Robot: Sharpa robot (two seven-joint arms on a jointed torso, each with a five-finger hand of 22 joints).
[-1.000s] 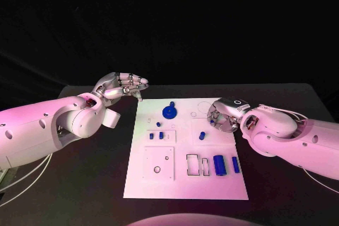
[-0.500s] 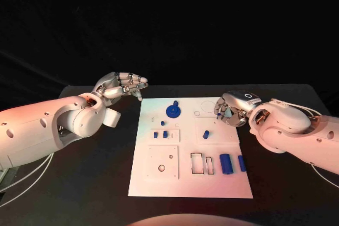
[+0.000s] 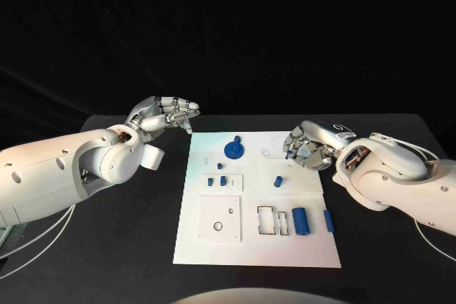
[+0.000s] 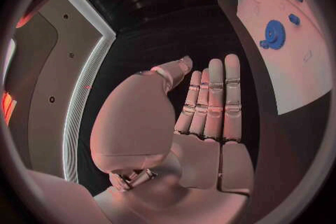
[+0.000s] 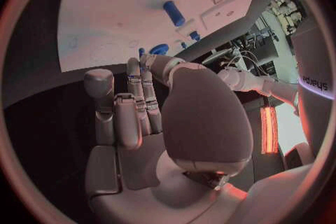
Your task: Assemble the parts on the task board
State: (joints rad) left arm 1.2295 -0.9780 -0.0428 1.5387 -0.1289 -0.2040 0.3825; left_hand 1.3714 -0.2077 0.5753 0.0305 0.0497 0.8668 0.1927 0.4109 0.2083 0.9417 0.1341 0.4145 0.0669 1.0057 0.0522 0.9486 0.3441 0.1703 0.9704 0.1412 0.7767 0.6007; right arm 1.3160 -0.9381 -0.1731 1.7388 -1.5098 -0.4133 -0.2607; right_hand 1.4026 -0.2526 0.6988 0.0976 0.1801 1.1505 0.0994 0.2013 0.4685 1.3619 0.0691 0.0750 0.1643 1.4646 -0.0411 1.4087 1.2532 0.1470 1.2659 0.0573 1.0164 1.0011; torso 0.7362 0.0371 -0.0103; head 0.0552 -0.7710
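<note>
We note the right hand (image 3: pixel 310 148) over the board's (image 3: pixel 255 251) far right edge, pinching a small blue part (image 3: pixel 287 155), likely poised to seat it, while the left hand (image 3: pixel 163 117) waits off the board's far left corner, fingers curled, empty.

Left arm enters from the left; left hand (image 3: pixel 169 114) raised at the far left, fingers curled in, holding nothing that shows. Right arm enters from the right; right hand (image 3: pixel 310 144) hangs at the far right, fingers bent downward, fingertips pinching a small blue part (image 3: pixel 287 154).
</note>
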